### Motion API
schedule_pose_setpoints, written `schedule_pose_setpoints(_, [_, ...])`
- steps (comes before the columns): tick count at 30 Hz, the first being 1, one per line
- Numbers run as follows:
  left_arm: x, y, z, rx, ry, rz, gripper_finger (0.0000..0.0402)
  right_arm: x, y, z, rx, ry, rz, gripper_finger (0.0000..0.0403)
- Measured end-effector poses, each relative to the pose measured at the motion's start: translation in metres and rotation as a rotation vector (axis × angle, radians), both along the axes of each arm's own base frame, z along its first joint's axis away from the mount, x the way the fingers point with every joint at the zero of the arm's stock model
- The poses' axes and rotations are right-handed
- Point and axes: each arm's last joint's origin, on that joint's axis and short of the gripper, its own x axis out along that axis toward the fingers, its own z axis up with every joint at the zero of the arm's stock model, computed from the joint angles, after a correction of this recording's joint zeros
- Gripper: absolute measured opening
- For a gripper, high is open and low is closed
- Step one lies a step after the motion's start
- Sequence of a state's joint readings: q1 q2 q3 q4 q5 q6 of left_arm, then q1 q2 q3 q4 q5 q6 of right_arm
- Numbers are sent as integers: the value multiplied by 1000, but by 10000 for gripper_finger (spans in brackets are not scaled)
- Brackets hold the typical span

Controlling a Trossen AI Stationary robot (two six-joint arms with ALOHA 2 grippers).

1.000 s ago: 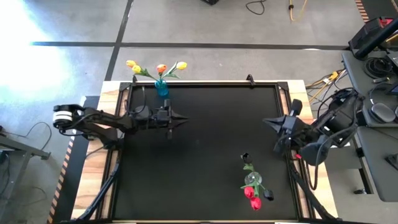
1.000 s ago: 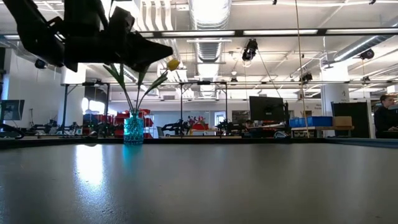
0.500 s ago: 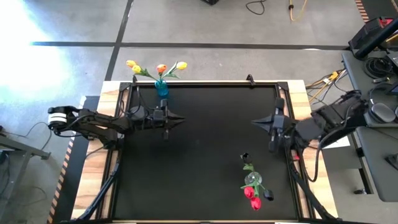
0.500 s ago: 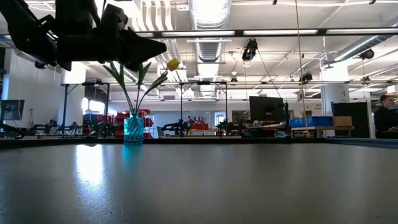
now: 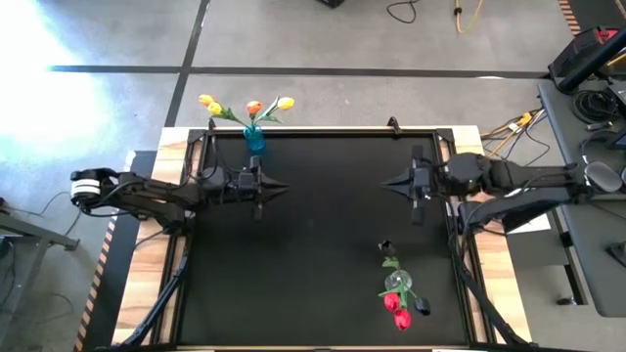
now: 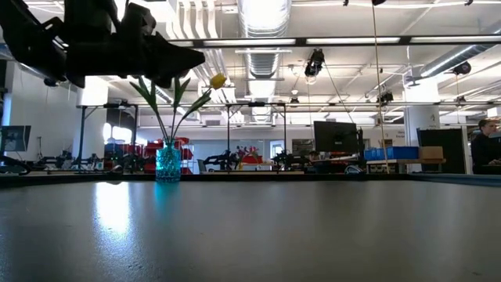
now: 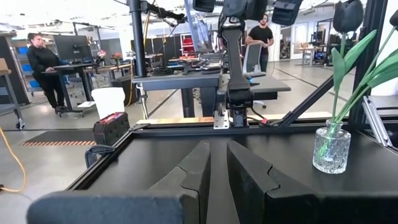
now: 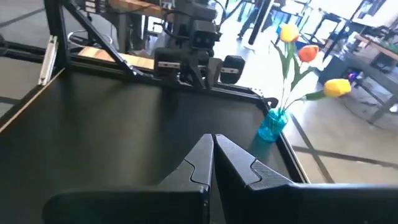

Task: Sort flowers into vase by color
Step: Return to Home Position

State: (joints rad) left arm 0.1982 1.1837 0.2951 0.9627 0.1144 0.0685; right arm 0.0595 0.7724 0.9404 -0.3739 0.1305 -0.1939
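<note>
A blue vase (image 5: 254, 139) stands at the table's far left edge with yellow and orange flowers (image 5: 253, 107) in it; it also shows in the low view (image 6: 167, 163) and the right wrist view (image 8: 272, 124). A clear vase (image 5: 396, 284) stands near the right front with red flowers (image 5: 397, 310) and dark ones (image 7: 347, 14). My left gripper (image 5: 284, 188) hovers level just near of the blue vase, pointing right, its fingers (image 7: 219, 146) a narrow gap apart with nothing between them. My right gripper (image 5: 384, 182) hovers opposite, pointing left, shut and empty (image 8: 213, 137).
The black mat (image 5: 333, 235) lies bare between the two grippers. A raised dark frame (image 5: 323, 131) borders the table. A desk with cables and gear (image 5: 587, 117) stands off the right side. People show in the room beyond (image 7: 43, 62).
My right gripper has swung toward the table's left and far edge and come down a little, the arm straightening behind it until it points level at the left arm. It has stayed shut. The vases and flowers have not moved.
</note>
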Motion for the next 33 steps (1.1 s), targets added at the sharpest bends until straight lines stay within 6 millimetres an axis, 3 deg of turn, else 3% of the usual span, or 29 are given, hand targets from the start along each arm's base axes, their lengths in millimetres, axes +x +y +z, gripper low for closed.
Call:
schedule_pose_setpoints(11, [-40, -8, -7, -27, -57, -4, 38, 1, -21, -14, -24, -3, -13, 9])
schedule_pose_setpoints(33, [-83, -15, -8, -17, 5, 73, 38, -5, -43, -97, 74, -86, 13, 9])
